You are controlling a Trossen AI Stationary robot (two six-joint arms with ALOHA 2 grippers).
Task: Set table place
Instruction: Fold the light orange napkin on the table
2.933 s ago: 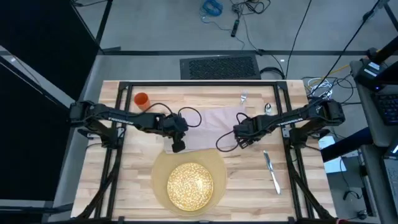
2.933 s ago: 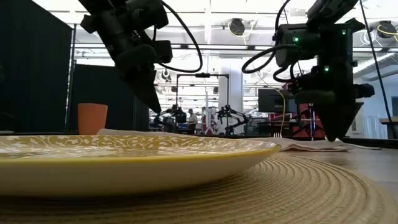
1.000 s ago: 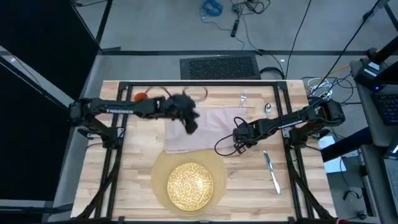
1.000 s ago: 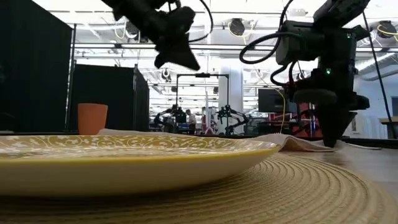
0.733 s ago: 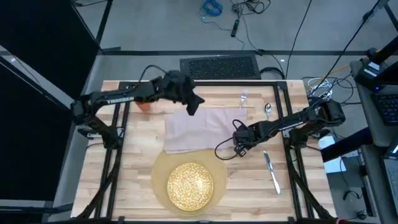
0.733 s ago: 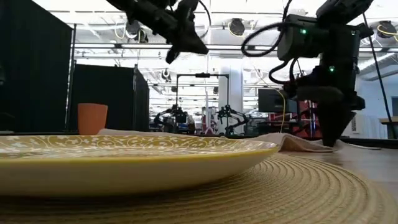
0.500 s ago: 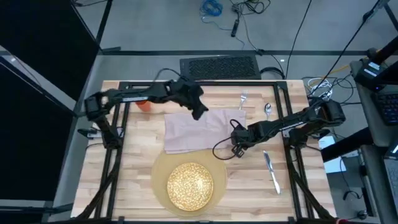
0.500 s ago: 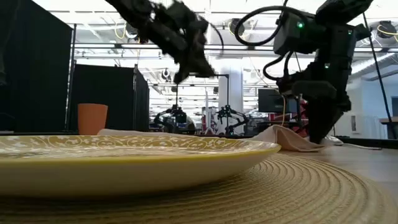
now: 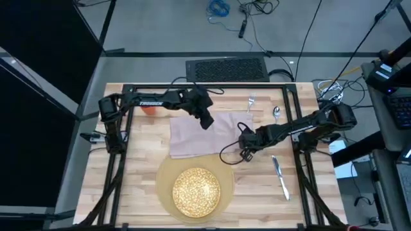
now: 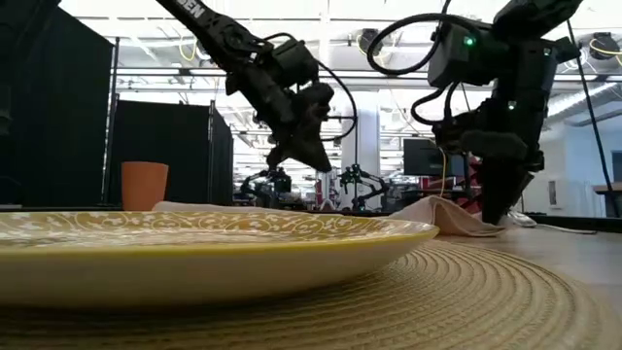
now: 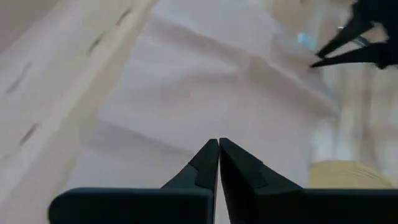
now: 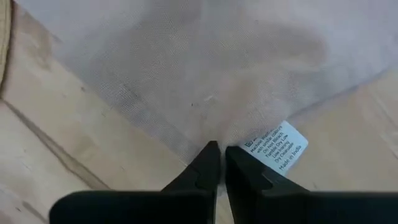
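Observation:
The pinkish-grey napkin (image 9: 199,136) lies flat on the pale wooden table (image 9: 128,186), beyond the tan mat (image 9: 166,173) that carries the gold-speckled plate (image 9: 196,191). My left gripper (image 9: 207,123) is shut and hangs in the air over the napkin's far part, clear of the cloth in the low view (image 10: 319,163). My right gripper (image 9: 244,149) is at the napkin's right near corner, shut on the cloth. The orange cup (image 9: 148,108) stands at the far left, half hidden by the left arm. My right gripper pinches the napkin's edge (image 12: 211,127) between its two fingers, right beside the white care label (image 12: 277,148). The fingers come from above, pointing down. That corner is drawn up into a small peak (image 10: 442,209), while the remaining cloth stays flat on the table.
A fork (image 9: 252,101) and a spoon (image 9: 276,112) lie at the far right, a knife (image 9: 280,176) on the right near the mat. The black rail frame (image 9: 205,86) runs around the table. The right arm's cable loops (image 9: 228,153) over the napkin's near right edge.
My left gripper has swung toward the far edge, then a little to the right, and come down nearer the napkin, staying shut. My right gripper has shifted slightly toward the table's left, and the napkin's right corner has risen into a peak.

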